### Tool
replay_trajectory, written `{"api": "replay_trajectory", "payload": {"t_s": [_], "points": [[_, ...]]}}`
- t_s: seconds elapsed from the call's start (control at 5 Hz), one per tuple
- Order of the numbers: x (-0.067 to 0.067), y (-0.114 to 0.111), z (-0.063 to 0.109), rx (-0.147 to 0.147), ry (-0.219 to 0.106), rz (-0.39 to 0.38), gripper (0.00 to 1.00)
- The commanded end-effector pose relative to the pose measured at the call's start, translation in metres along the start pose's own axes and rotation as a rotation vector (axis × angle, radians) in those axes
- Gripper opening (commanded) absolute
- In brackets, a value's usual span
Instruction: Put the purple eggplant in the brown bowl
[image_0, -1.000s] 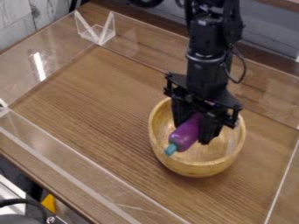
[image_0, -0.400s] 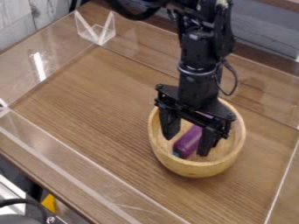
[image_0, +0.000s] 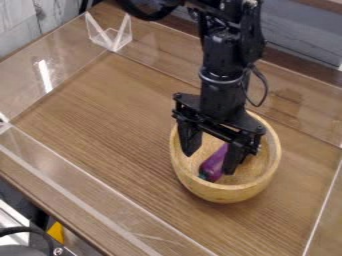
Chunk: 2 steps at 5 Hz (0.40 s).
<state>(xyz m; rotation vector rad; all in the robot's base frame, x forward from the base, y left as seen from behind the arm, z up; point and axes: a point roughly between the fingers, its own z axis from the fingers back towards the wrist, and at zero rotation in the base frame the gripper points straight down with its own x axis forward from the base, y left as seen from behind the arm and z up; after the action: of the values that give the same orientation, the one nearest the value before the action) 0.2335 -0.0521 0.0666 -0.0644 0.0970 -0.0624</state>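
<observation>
Purple eggplant (image_0: 214, 163) lies inside the brown bowl (image_0: 225, 186), tilted, teal stem end toward the near left. Black gripper (image_0: 214, 150) points straight down over the bowl with jaws spread wide on either side of the eggplant, gripping nothing. Bowl sits on the wooden table (image_0: 120, 110), right of centre.

One cam: high front-left, angled down, mid-range.

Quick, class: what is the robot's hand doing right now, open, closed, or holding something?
Hand: open, fingers spread, holding nothing; the purple eggplant lies in the brown bowl between them.
</observation>
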Motion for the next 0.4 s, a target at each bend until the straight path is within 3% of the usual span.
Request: {"api": "replay_trajectory", "payload": {"t_s": [0.0,0.2], "points": [[0.0115,0.0104,0.0091,0.015,-0.043,-0.009,1.00],[0.0110,0.0200,0.0185,0.030,-0.050,0.028,1.00]]}}
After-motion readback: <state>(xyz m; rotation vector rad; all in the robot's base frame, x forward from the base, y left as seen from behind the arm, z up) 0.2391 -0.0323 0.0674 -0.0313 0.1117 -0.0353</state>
